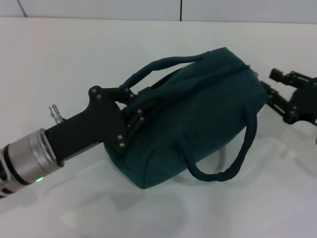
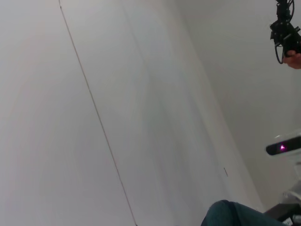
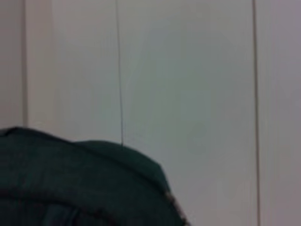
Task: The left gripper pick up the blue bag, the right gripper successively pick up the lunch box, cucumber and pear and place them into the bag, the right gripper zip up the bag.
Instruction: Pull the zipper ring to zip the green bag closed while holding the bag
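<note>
Blue bag (image 1: 198, 114), zipped shut along its top seam, lies tilted on the white surface (image 1: 59, 59), its far end raised toward the right. 1 padded handle (image 1: 163, 67) arches over the back; the other (image 1: 233, 158) droops in a loop off the near side onto the surface. Bare surface runs wide to the left, behind the bag up to the wall line, and along the near edge.

Left gripper (image 1: 136, 116), reaching in from the lower left on its silver wrist with a green light, presses into the bag's near-left end, fingers pinched on the fabric by the handle root. Right gripper (image 1: 277, 91) sits at the bag's far right end, fingers slightly parted, beside the zipper's end; whether it touches cannot be told.
</note>
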